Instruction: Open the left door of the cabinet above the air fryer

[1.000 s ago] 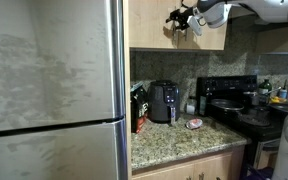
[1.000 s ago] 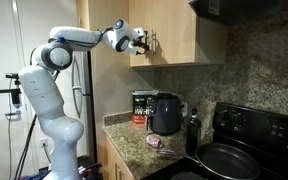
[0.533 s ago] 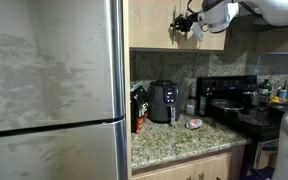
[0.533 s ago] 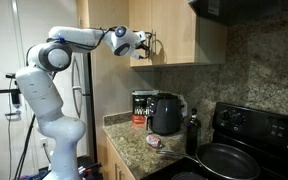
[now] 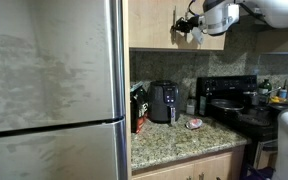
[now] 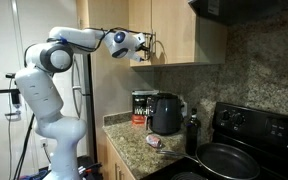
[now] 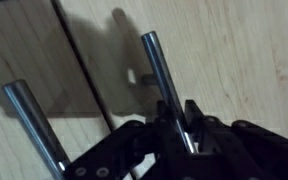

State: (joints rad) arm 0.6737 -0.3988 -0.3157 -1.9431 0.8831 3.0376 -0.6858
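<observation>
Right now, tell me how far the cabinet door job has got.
Done: the gripper is at the cabinet, jaws either side of a bar handle. In hand: the grasp; it is clamped on the handle. Left: the pull itself, since the left door looks flush and shut.

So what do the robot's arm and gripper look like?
The arm is white, with fat rounded segments and dark seams at the joints. The gripper is black and angular, with slim black jaws. Black cables and blue markings are visible.
</observation>
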